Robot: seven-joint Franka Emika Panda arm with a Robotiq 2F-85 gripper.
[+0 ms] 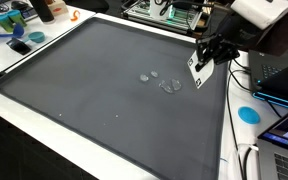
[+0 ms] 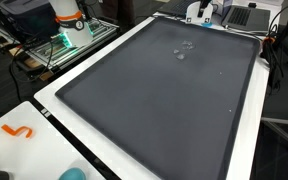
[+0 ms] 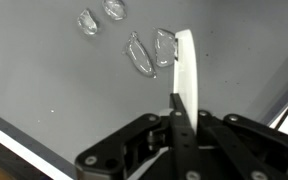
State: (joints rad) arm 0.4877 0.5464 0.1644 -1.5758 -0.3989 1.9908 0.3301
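Your hand (image 3: 181,118) clamped on thin white card (image 3: 188,65): light, stiff, slippery; hold flat faces, mid-length. Clear blobs (image 3: 139,52) just ahead.

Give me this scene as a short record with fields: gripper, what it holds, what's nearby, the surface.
arm end: gripper, shut on white flat piece
nearby: clear bits, beside the piece's tip
surface: dark grey mat, the bits lie on it
piece touching mat: cannot tell
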